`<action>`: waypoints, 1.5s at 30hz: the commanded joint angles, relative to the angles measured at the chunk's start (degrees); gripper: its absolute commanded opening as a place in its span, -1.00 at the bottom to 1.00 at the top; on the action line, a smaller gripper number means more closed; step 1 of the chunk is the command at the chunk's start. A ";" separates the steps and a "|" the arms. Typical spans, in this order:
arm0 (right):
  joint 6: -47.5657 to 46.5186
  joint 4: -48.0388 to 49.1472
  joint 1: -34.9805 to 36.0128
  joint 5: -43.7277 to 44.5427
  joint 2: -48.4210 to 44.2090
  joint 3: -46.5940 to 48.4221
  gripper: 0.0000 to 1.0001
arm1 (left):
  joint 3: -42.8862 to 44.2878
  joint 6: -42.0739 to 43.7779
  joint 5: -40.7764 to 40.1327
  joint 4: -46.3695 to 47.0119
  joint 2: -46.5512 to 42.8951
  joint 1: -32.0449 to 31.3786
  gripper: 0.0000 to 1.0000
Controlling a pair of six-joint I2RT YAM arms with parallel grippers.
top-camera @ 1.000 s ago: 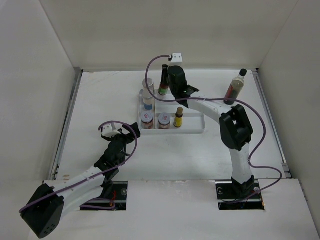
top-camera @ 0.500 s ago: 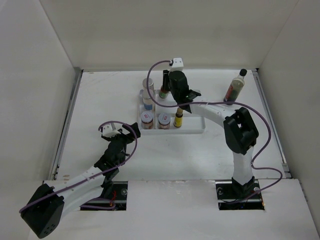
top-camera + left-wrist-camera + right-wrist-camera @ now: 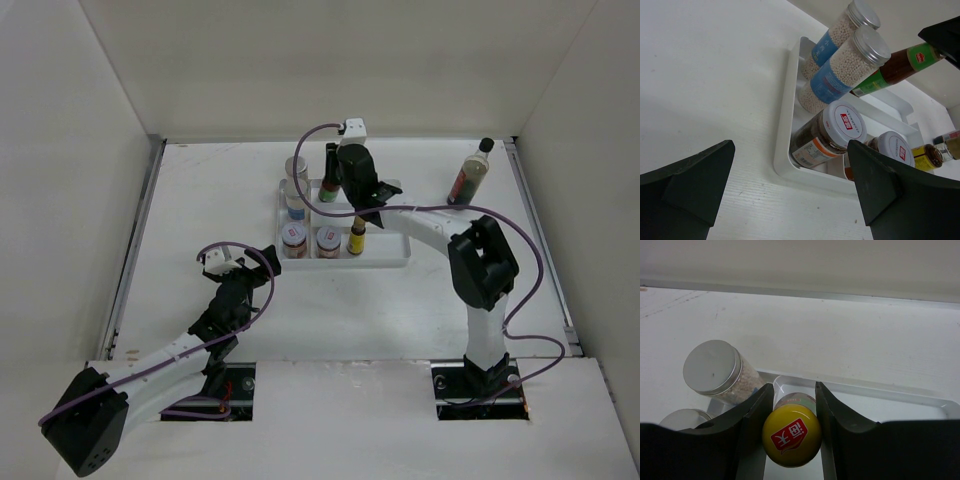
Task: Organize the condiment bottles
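One white tray [image 3: 385, 250] sits centre. The left gripper [image 3: 790, 147], jaws wide apart, hangs near its left end. The right gripper [image 3: 793, 395] is clamped on a yellow-capped sauce bottle [image 3: 791, 435] at the tray's far side. A black-capped bottle [image 3: 468, 175] stands apart, far right.

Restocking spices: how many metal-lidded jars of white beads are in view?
2. The far jar and near jar stand one behind the other at the left end of the white tray. The right arm covers part of the tray, so another might be hidden.
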 commanded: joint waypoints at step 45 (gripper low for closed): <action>-2.24 -3.86 -35.69 5.70 -21.33 -15.06 1.00 | 0.01 -0.73 0.26 3.27 1.77 0.29 0.99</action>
